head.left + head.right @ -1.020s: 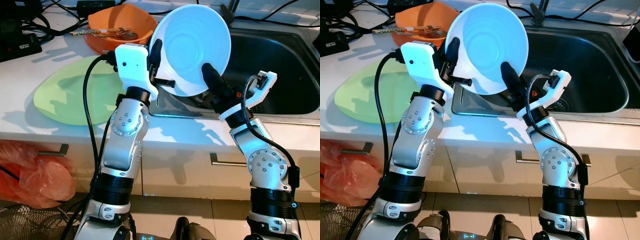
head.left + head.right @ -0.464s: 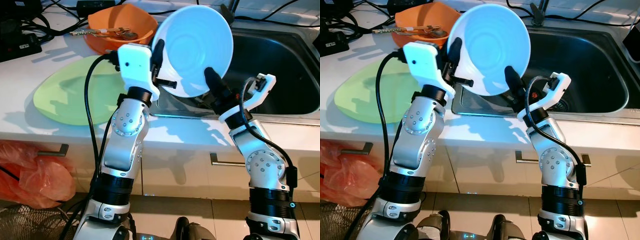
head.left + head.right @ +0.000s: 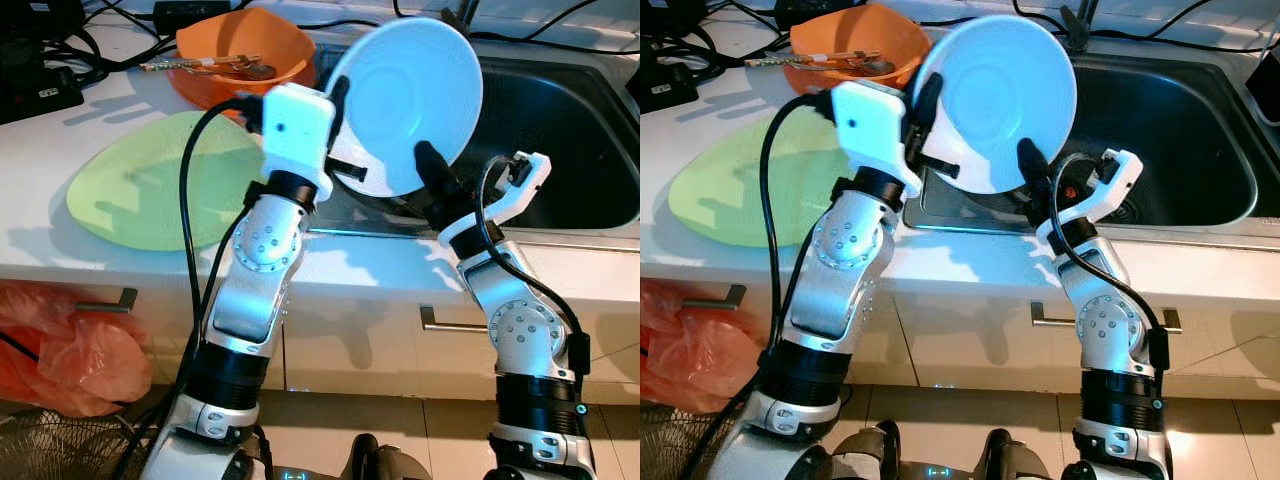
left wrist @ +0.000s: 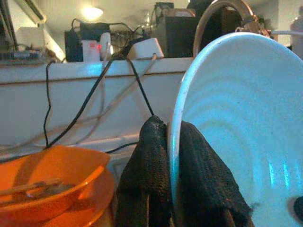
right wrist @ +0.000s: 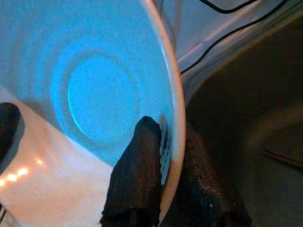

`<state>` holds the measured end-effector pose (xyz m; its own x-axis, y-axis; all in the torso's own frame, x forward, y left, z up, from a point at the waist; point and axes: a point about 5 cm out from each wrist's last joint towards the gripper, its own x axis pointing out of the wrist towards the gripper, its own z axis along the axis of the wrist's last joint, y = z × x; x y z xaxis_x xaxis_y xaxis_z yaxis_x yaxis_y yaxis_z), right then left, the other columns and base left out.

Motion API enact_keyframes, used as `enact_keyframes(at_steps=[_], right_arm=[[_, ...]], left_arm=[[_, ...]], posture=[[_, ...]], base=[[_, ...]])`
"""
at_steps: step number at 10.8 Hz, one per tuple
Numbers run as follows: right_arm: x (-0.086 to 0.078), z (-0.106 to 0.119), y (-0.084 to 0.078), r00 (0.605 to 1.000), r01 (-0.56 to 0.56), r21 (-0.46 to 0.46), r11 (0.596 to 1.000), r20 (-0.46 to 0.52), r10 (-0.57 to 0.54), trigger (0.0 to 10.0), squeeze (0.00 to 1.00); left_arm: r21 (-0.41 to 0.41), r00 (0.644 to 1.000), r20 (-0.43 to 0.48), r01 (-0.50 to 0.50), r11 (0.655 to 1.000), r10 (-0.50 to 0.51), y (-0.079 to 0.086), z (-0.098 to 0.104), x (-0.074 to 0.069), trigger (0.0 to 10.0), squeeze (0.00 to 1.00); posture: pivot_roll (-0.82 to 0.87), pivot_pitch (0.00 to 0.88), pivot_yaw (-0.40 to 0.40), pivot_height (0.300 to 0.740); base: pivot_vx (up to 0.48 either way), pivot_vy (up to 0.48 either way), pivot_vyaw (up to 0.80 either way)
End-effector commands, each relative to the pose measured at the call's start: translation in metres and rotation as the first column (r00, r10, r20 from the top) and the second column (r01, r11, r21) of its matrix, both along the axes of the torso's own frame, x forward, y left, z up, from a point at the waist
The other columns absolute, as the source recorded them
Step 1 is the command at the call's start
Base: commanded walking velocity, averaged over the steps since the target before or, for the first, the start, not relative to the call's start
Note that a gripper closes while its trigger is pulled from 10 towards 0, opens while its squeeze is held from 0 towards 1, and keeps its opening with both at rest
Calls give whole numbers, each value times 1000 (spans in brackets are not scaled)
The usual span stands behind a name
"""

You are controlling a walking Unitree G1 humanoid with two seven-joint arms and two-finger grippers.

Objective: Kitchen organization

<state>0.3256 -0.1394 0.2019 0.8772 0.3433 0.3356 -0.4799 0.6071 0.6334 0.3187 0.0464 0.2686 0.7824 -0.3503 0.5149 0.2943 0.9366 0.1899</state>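
Bowl (image 3: 405, 100) upright over sink (image 3: 560, 130), rim pinched by left hand (image 3: 335, 130) and right hand (image 3: 428, 172); sink partly hidden.

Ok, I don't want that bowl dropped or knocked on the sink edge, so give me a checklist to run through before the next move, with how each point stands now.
1. Left gripper clamped on the white bowl: ok, one finger on each side of the rim.
2. Right gripper clamped on the rim as well: ok, fingers straddle it.
3. Bowl free of the counter: ok, held tilted in the air above the near edge of the sink.
4. Bowl empty: ok, nothing shows inside it.
5. Sink basin free below: cannot tell, the bowl hides part of it.
6. Nearby dishes out of the way: ok, the green plate and the orange bowl sit off to the left.
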Motion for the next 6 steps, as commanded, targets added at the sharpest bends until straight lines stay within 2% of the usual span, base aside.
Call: enact_keyframes(at_steps=[1, 2, 3, 5, 6], right_arm=[[0, 3, 2, 1000, -2, -16, 1000, 16, 2, 10000, 0], [0, 3, 2, 1000, -3, -15, 1000, 16, 3, 7098, 0], [0, 3, 3, 1000, -5, -13, 1000, 17, 5, 0, 0], [1, 2, 3, 1000, -2, -13, 1000, 14, 2, 0, 0], [1, 2, 3, 1000, -2, -11, 1000, 15, 2, 2118, 0]], left_arm=[[34, 998, 39, 45, 998, -47, -11, 7, -5, 10000, 0], [50, 998, 47, 38, 998, -41, -12, 7, -6, 10000, 0], [58, 998, 55, 37, 998, -40, -12, 8, -6, 10000, 0], [78, 997, 63, 34, 996, -39, -14, 8, -6, 10000, 0], [84, 997, 61, 32, 996, -37, -14, 8, -6, 10000, 0]], posture=[[155, 173, -33, 740], [155, 173, -33, 740], [159, 176, -34, 740], [157, 176, -33, 740], [157, 176, -34, 740]], base=[[0, 0, 0], [0, 0, 0], [0, 0, 0], [0, 0, 0], [0, 0, 0]])
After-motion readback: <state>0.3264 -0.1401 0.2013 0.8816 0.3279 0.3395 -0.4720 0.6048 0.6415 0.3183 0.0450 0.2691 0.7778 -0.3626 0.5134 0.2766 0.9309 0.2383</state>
